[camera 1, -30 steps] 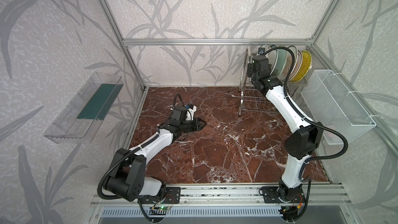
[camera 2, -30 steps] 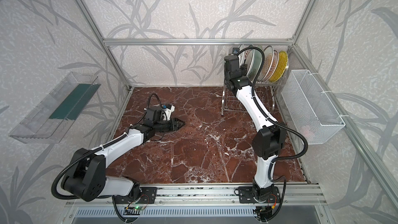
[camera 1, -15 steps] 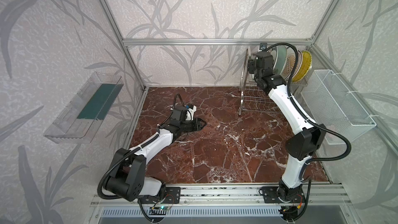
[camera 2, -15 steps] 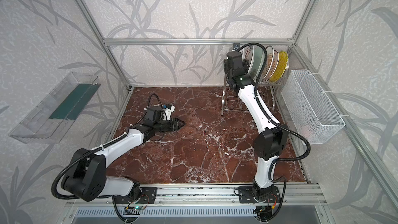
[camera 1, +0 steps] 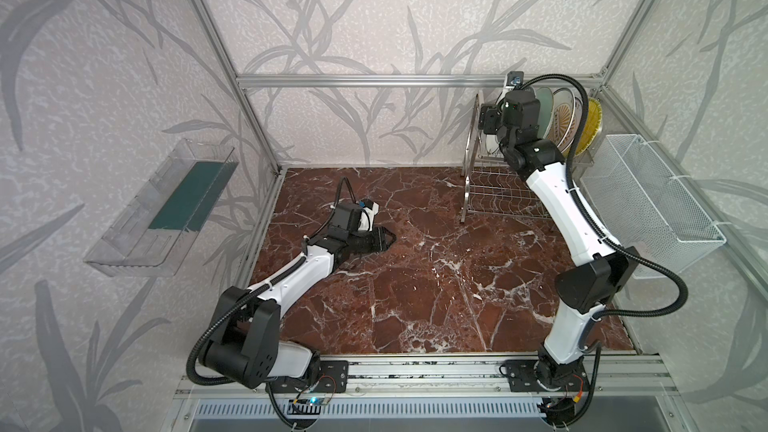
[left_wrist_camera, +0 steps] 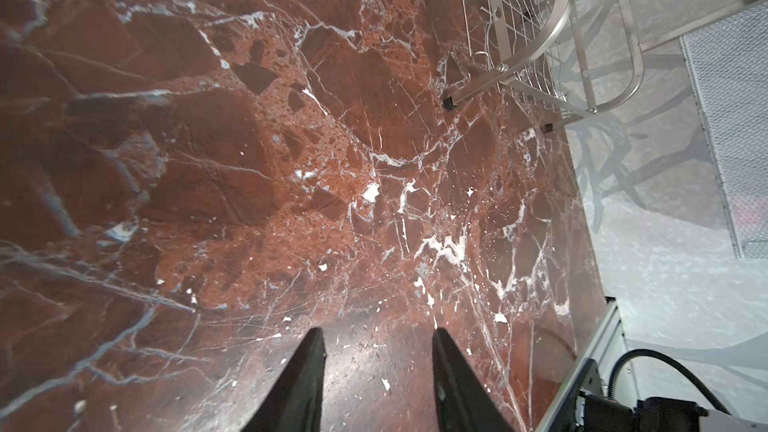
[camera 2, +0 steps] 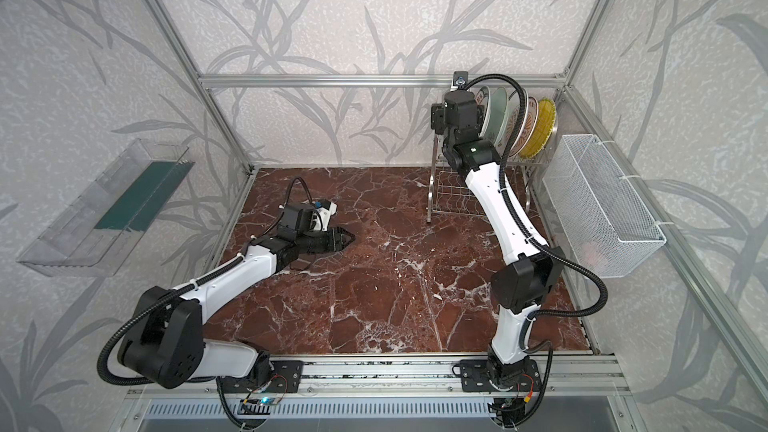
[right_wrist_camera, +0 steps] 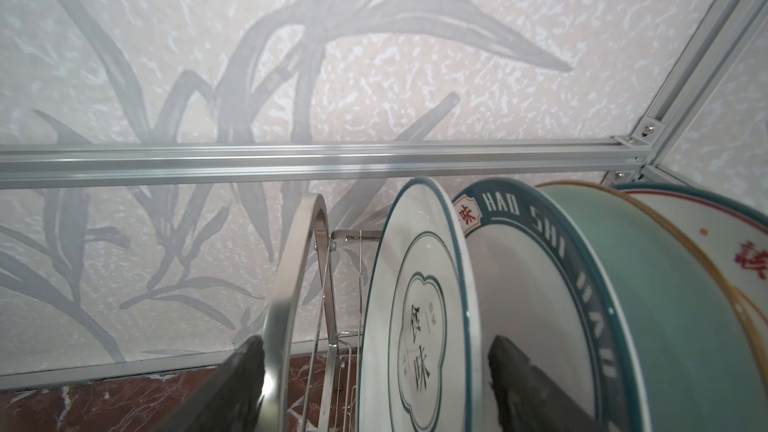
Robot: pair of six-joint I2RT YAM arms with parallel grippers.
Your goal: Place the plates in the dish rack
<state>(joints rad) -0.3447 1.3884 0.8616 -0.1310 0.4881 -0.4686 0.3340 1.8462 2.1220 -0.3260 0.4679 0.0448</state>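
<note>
The teal-rimmed plate (right_wrist_camera: 544, 224) reads "HAO SHI" — the cloud-emblem plate (right_wrist_camera: 419, 326) bears Chinese characters.

In the right wrist view the right gripper's (right_wrist_camera: 374, 342) fingers (right_wrist_camera: 523, 380) ran off the frame edge, as did the green plate (right_wrist_camera: 681, 305) and the plates (right_wrist_camera: 706, 218) beyond it. In both top views the right arm (camera 1: 555, 201) and that gripper hid the left end of the dish rack's (camera 1: 500, 197) row; plate lettering was too small to read. In the left wrist view the left gripper's (left_wrist_camera: 378, 334) fingers (left_wrist_camera: 303, 380), the rack and the mesh basket (left_wrist_camera: 727, 118) were cut off. A pinkish thing (camera 2: 592, 249) in the basket was too blurred to name.
</note>
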